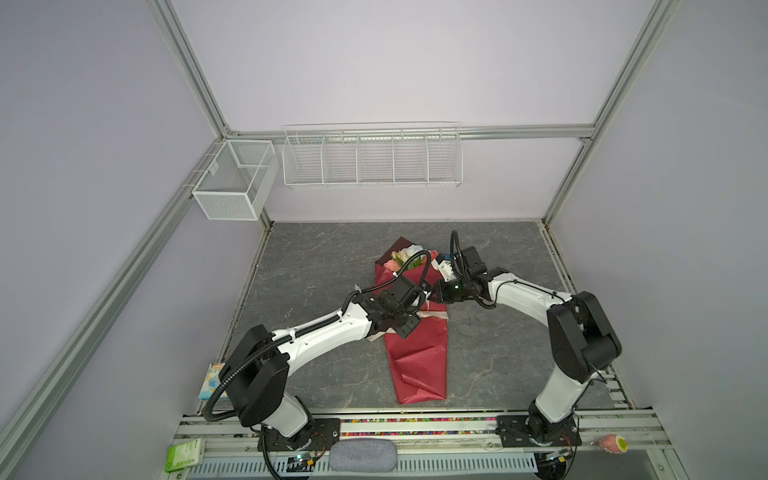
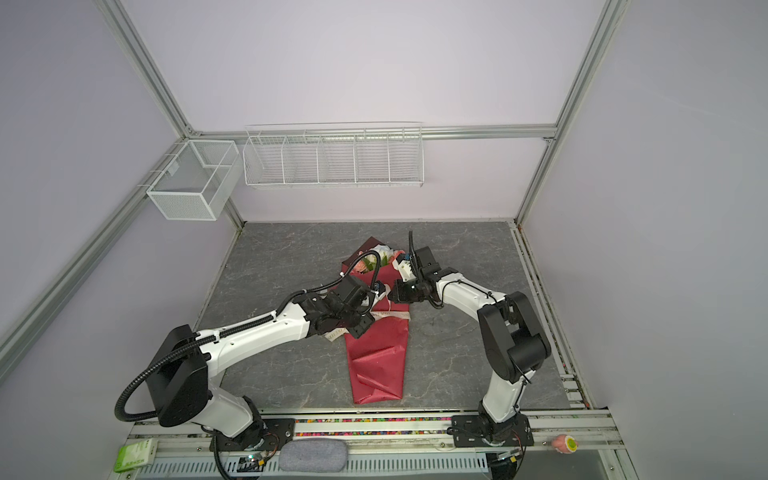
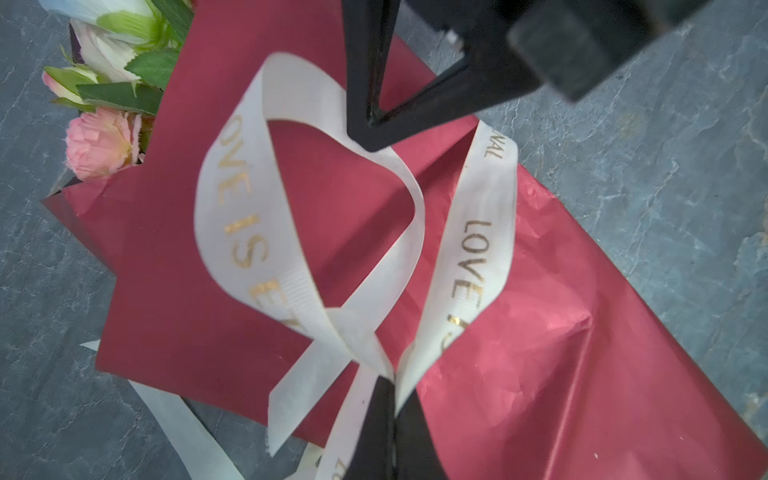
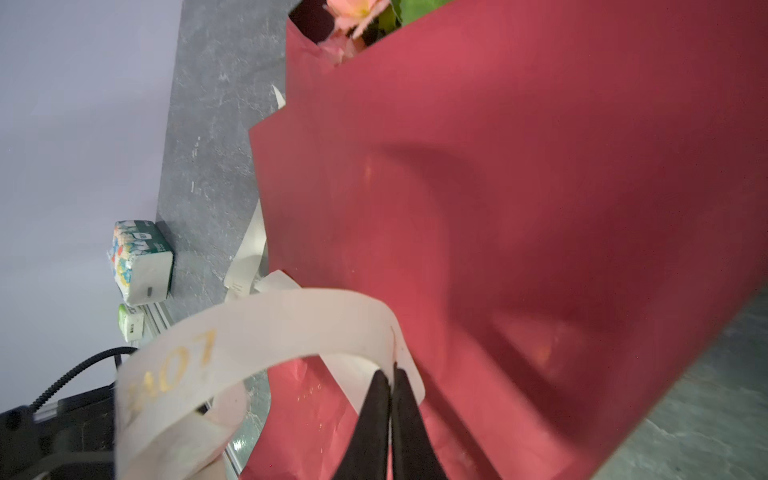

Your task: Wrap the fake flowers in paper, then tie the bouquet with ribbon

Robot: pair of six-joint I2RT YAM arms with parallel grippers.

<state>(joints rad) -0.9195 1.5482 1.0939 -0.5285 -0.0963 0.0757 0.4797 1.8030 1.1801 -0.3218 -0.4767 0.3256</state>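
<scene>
The bouquet of fake flowers (image 1: 415, 361) (image 2: 376, 365) lies lengthwise on the grey table, wrapped in shiny red paper (image 3: 540, 353) (image 4: 498, 187). Pink and white blooms (image 3: 99, 141) (image 1: 399, 259) poke out at its far end. A cream ribbon (image 3: 257, 232) (image 4: 270, 320) with gold lettering crosses the wrap's middle (image 1: 432, 316) and rises in a loop. My left gripper (image 3: 392, 382) (image 1: 423, 300) is shut on the ribbon where its strands cross. My right gripper (image 4: 392, 370) (image 3: 370, 137) (image 1: 433, 293) is shut on the top of the loop. Both meet just above the wrap.
A tissue pack (image 1: 212, 380) (image 4: 141, 262) sits at the table's left edge and a green pack (image 1: 185, 455) on the front rail. A wire rack (image 1: 372, 156) hangs on the back wall and a mesh box (image 1: 235, 178) on the left wall. A grey pad (image 1: 363, 455) and a pink object (image 1: 613, 444) lie in front.
</scene>
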